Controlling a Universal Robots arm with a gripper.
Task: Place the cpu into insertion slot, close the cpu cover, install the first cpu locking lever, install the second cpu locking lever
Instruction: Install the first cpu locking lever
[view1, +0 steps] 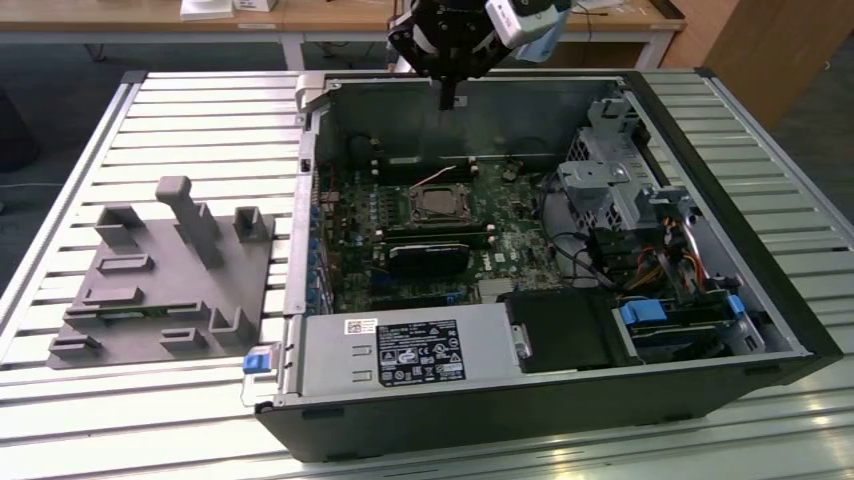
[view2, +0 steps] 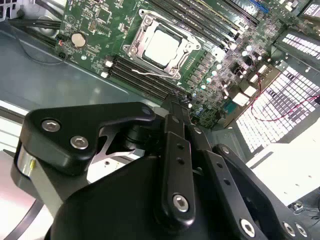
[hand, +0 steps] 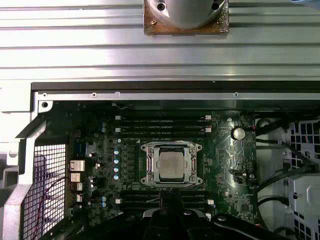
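- Silver-grey flat square metal-topped cpu (hand: 170, 163) is already sitting in the small square insertion slot (hand: 199, 148) with its black-and-silver metal rim. The slot is lying near the middle of the green motherboard (hand: 100, 165), inside the open black computer case (view1: 467, 420).
- Thin silver metal cpu cover (hand: 150, 165), a square frame with a large window, is lying flat around the cpu, so the chip's dull top is showing through the cut-out in both wrist views.
- One thin pale wire locking lever (view2: 150, 73) is running along a side of the insertion slot; I cannot tell whether it is hooked down.
- Black two-fingered hand (view1: 451, 97) is hanging above the case's far wall in the exterior view, its fingers pressed together and pinching nothing.
- From the hand, the cpu is lying lower down and further in toward the middle of the case, well apart from the hand. In the first wrist view the slot is showing just beyond the hand, nearly in line with it.
- Being square, the cpu is offering no long axis; its edges are running parallel to the long black memory slots (hand: 162, 121) on either side.
- Underneath, a slatted aluminium bench (view1: 200, 110) is carrying the case. A grey plastic fixture block (view1: 160, 280) is standing beside the case, on the exterior view's left.
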